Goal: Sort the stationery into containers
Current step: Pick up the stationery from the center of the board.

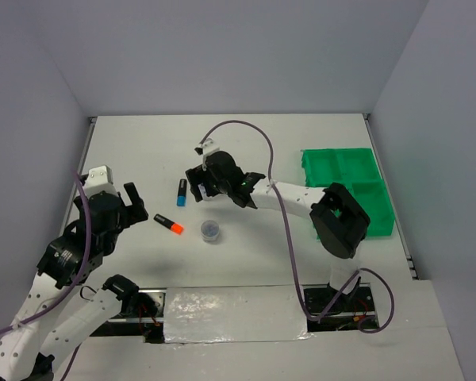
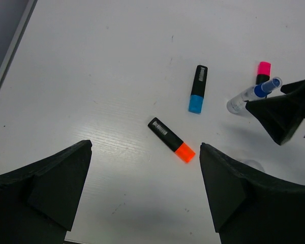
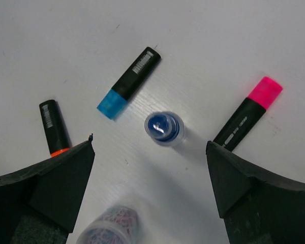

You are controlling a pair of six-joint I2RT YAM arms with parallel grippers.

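My right gripper is open above the small blue-capped clear bottle, which stands upright just ahead of its fingertips. A pink-capped highlighter lies right of the bottle and a blue-capped highlighter left of it. The round clear jar stands near the left finger. My left gripper is open and empty, a little short of the orange-capped highlighter. In the top view the right gripper partly hides the bottle and fully hides the pink highlighter. The green tray sits at the right. No thin pens show.
In the top view the orange highlighter, the blue highlighter and the jar lie between the two grippers. The left gripper is at the left. Grey walls close the table on three sides.
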